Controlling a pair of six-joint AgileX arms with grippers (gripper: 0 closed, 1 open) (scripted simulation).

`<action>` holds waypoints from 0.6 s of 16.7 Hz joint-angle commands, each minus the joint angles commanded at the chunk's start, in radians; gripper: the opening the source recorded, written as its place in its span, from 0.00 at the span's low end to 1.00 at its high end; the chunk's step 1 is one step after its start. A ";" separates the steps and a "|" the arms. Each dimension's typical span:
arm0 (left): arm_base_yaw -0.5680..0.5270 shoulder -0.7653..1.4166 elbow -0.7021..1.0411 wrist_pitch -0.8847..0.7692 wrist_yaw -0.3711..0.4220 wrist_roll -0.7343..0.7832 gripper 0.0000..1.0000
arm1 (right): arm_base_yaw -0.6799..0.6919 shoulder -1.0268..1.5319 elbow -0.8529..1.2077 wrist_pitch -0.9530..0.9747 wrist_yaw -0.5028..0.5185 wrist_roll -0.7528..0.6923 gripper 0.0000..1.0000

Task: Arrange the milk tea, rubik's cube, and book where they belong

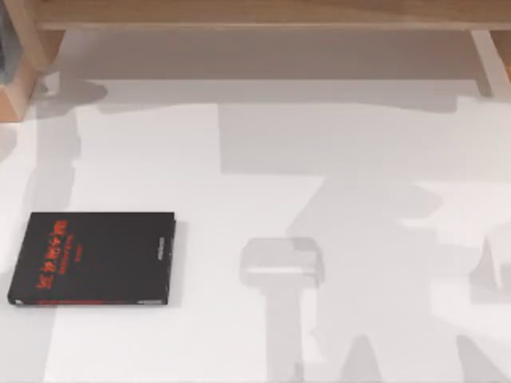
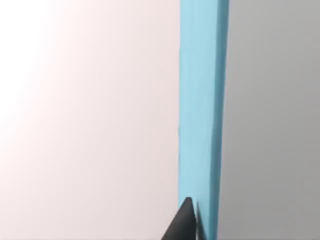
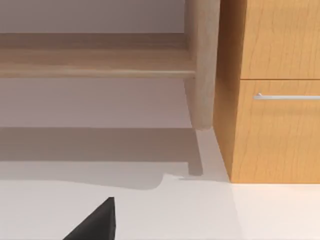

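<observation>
Our left gripper [image 2: 187,226] sits hard against the light-blue book [image 2: 200,100], a dark part of it touching the cover, which the left wrist camera sees edge-on as a narrow upright strip. We cannot tell whether this gripper is wide, narrow or clamped on the book, nor where over the table the pair is. Pale, blank surfaces lie on either side of the book.

Our right gripper [image 3: 95,222] hangs above the white table [image 1: 319,144], and we cannot tell its state either. Beyond it stand a pale wooden post [image 3: 202,65] and, just beside the post, a wooden cabinet [image 3: 270,140] with a metal drawer handle [image 3: 287,96].

From above, a black book [image 1: 93,258] with red characters lies flat at eight o'clock on the table. A wooden shelf [image 1: 255,12] runs along the twelve o'clock edge.
</observation>
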 joint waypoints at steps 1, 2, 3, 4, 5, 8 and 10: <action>-0.056 -0.055 -0.090 0.012 -0.053 0.073 0.00 | 0.000 0.000 0.000 0.000 0.000 0.000 1.00; -0.114 -0.102 -0.185 0.021 -0.099 0.146 0.00 | 0.000 0.000 0.000 0.000 0.000 0.000 1.00; -0.171 -0.140 -0.281 0.027 -0.139 0.219 0.00 | 0.000 0.000 0.000 0.000 0.000 0.000 1.00; -0.226 -0.168 -0.378 0.031 -0.171 0.289 0.00 | 0.000 0.000 0.000 0.000 0.000 0.000 1.00; -0.278 -0.187 -0.471 0.033 -0.196 0.358 0.00 | 0.000 0.000 0.000 0.000 0.000 0.000 1.00; -0.408 -0.194 -0.724 0.019 -0.222 0.543 0.00 | 0.000 0.000 0.000 0.000 0.000 0.000 1.00; -0.472 -0.169 -0.854 0.003 -0.214 0.644 0.00 | 0.000 0.000 0.000 0.000 0.000 0.000 1.00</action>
